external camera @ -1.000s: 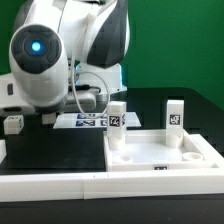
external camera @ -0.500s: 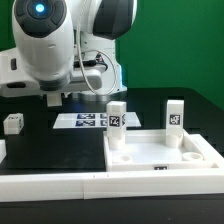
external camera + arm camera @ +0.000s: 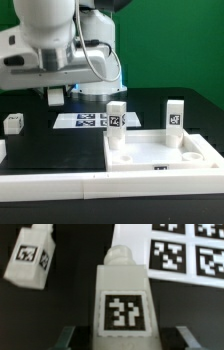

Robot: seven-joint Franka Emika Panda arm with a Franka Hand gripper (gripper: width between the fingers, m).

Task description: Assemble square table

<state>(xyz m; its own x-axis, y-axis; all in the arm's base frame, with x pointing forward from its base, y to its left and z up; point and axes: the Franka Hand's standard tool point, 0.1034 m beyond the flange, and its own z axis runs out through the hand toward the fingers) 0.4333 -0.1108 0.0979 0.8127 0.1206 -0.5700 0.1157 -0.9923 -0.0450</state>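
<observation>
- The square tabletop (image 3: 150,147) lies rim-up on the table (image 3: 55,150), at the exterior view's right. Two legs stand upright at its far corners: the far-left leg (image 3: 117,117) and the far-right leg (image 3: 176,114).
- Two round sockets at its near corners appear unfilled, so the task is judged about half done.
- In the wrist view a third leg (image 3: 122,303) fills the middle. Its tag faces the camera and its narrow tip points away, toward the marker board (image 3: 190,249).
- The jaws flank that leg's tagged end, with one of the fingers (image 3: 66,338) on each side. A dark strip is seen between finger and leg, but the leg is pinched, not merely straddled.
- A fourth leg (image 3: 30,258) is seen near the third, apart from it.
- The step in hand is judged to be taking the third leg to a near socket.
- A square, centred hold on the blocky body is called for, so that the leg is not tilted when lifted.
- The leg should be carried tip-down, clear of the raised rim and of the standing legs. It should then be lowered straight into the socket before any turning.
- The tabletop appears to sit against the front border bar (image 3: 60,183) — pressing toward that bar would help keep the slab from sliding.
</observation>
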